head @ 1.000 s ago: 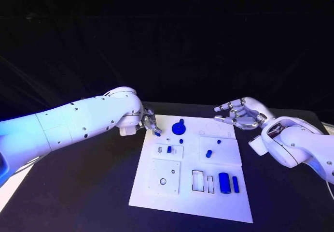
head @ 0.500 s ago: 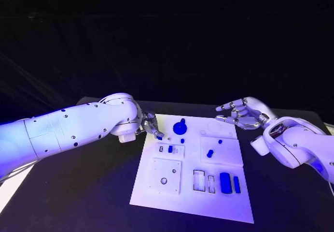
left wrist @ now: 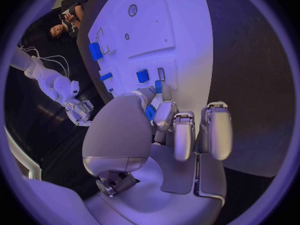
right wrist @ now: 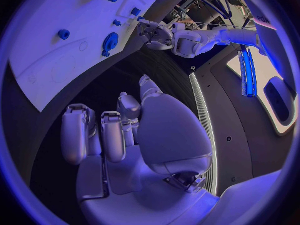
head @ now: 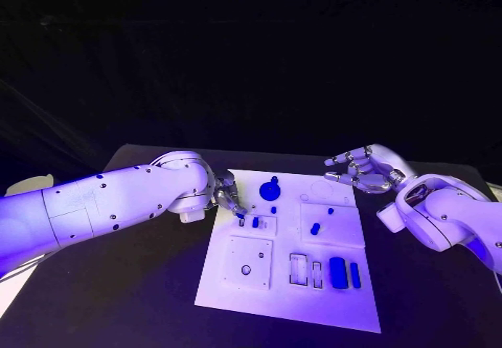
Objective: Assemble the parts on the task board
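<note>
Left hand [head: 225,197] at task board [head: 293,290] upper left edge, fingers curled, hold unclear; right hand [head: 361,171] upper right, curled, empty

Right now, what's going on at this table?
A two-armed robot is working over the white task board, which carries small blue parts, among them a round blue part near its far edge. The left hand is at the board's far-left edge, fingertips by a small blue piece; whether it grips it is unclear. The right hand hovers off the far-right corner, fingers curled, holding nothing.
</note>
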`<state>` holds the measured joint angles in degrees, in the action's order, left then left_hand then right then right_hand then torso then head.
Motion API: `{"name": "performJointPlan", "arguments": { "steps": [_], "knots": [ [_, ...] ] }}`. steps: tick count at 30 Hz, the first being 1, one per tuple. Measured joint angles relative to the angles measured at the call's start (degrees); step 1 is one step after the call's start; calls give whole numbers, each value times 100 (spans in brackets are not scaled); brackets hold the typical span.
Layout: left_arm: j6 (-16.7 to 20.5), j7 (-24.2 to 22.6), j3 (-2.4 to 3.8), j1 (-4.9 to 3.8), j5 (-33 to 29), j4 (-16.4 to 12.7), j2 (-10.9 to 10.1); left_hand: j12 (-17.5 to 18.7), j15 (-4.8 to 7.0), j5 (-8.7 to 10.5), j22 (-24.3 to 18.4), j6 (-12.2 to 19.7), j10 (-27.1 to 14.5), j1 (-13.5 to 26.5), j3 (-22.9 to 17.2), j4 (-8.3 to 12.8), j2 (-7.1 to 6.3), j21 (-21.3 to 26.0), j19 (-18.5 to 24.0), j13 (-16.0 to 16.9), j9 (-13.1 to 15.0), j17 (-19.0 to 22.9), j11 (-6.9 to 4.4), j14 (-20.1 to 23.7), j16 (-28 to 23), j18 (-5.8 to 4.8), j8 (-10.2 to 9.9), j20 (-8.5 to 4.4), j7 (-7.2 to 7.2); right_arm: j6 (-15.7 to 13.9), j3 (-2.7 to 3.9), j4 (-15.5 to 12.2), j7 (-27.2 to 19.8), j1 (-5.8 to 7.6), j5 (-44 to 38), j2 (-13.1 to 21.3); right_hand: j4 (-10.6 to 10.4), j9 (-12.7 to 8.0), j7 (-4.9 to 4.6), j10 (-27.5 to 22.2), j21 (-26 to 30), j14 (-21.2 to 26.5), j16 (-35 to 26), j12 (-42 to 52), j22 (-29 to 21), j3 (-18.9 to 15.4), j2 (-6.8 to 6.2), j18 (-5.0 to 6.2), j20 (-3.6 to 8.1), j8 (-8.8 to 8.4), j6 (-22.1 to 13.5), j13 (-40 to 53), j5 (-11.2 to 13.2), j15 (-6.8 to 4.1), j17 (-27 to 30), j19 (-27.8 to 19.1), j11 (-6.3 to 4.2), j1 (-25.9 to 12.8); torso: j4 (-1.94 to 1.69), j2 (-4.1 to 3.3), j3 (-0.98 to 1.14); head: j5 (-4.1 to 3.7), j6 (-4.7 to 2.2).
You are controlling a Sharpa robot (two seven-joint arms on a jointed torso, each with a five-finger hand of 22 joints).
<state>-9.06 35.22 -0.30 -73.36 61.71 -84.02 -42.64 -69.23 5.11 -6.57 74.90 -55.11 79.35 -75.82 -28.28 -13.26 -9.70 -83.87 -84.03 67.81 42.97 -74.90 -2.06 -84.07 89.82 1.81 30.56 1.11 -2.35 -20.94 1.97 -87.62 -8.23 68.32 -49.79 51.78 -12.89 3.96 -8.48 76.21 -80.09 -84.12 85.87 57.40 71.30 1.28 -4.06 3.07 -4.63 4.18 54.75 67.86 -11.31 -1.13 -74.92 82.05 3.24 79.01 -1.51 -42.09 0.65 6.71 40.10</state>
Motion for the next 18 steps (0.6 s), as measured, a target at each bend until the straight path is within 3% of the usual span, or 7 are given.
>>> {"name": "performJointPlan", "arguments": {
  "steps": [18],
  "knots": [
    [-212,-75,-5,32,127,10,24,0,0,5,0,-38,-1,-22,29,65,-66,0,0,-12,-41,-4,1,0,0,-1,-7,0,0,1,-1,1,-4,-6,13,-2,0,0,0,0,0,0,0,0,0,0,0,0,0,0,0,0,0,0,1,0,0,0,0,-2,2,-8,29]
  ]
}}
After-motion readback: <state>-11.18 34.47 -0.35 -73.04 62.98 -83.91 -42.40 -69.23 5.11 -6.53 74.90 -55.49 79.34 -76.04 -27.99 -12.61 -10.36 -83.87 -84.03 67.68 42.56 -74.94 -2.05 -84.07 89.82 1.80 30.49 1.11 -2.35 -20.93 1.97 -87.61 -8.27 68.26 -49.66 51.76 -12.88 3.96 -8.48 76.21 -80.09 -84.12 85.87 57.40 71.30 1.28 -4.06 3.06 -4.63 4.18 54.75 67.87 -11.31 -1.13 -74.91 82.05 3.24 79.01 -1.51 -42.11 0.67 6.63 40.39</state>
